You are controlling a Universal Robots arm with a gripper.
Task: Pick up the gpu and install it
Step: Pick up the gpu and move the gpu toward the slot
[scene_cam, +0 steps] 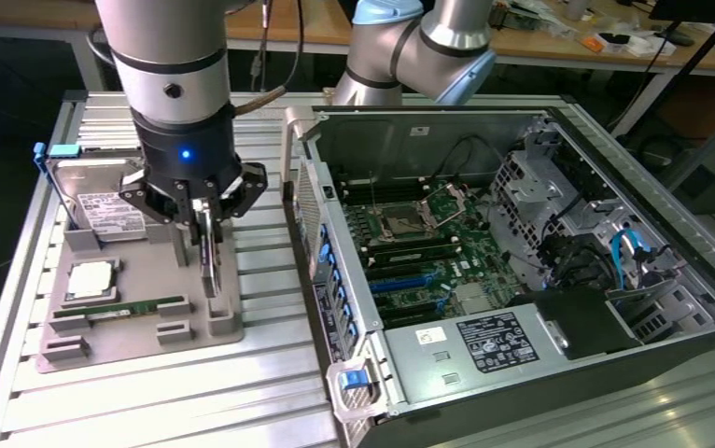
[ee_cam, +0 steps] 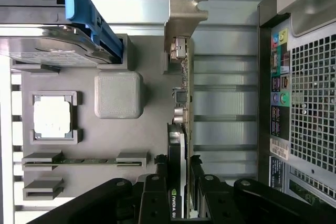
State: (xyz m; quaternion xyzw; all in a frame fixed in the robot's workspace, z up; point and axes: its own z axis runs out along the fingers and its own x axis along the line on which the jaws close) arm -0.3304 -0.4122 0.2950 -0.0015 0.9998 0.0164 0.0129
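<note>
The gpu [scene_cam: 212, 261] is a thin dark card standing on edge at the right side of the grey parts holder [scene_cam: 146, 280]. In the wrist view the gpu [ee_cam: 179, 103] runs away from the camera, with its silvery bracket [ee_cam: 181, 19] at the far end. My gripper [scene_cam: 205, 219] hangs straight down over it. The gripper [ee_cam: 178, 195] is shut on the gpu, one black finger [ee_cam: 156, 192] pressed against each face of the card. Whether the card's lower edge still rests in the holder I cannot tell.
The holder [ee_cam: 152, 129] also carries a hard drive [scene_cam: 103, 201] with a blue tab, a processor [scene_cam: 90, 278] and a green memory stick [scene_cam: 121, 308]. To the exterior view's right lies the open computer case [scene_cam: 332, 280], motherboard [scene_cam: 420, 247] facing up, blue slots [scene_cam: 401, 280].
</note>
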